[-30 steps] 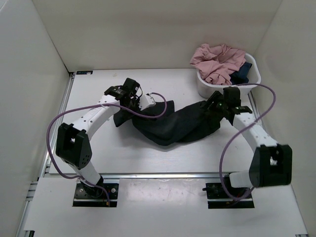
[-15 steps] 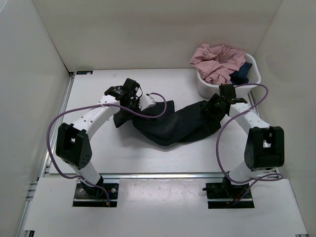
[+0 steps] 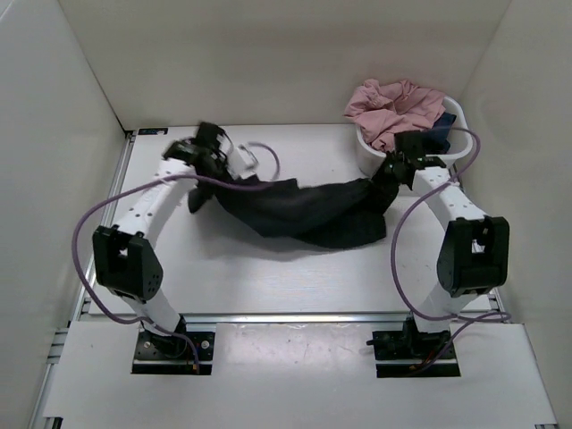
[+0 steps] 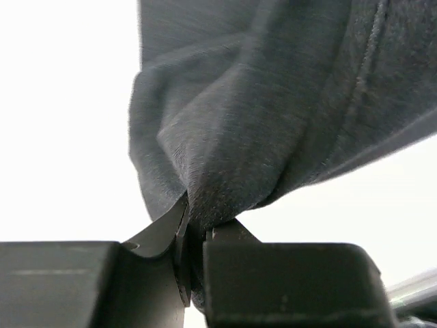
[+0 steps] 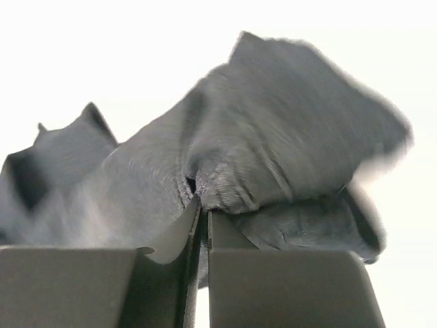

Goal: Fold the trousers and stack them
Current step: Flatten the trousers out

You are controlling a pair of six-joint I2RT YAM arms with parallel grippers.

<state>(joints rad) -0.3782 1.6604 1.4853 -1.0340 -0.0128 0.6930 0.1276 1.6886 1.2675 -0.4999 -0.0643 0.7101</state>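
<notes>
The left gripper (image 4: pixel 194 236) is clamped tight on a small pinched fold of the black trousers (image 3: pixel 295 210), with the cloth bunching out just above the jaw tips. The right gripper (image 5: pixel 203 212) is likewise closed hard on a ridge of the same fabric, its jaws all but meeting. From above, the trousers hang slung between the two arms across the far half of the table (image 3: pixel 268 277), the crumpled middle sagging onto the surface. The step in hand looks like spreading the garment flat before the first fold. To do it well, the arms should draw apart evenly and low, so the wrinkles pull out without tearing either thin pinch loose. The right end sits just beside the white tub (image 3: pixel 365 159), which holds pink clothes (image 3: pixel 393 112) and a dark blue garment (image 3: pixel 438 132), so that side should avoid snagging the rim. No brand, label or writing can be read anywhere.
</notes>
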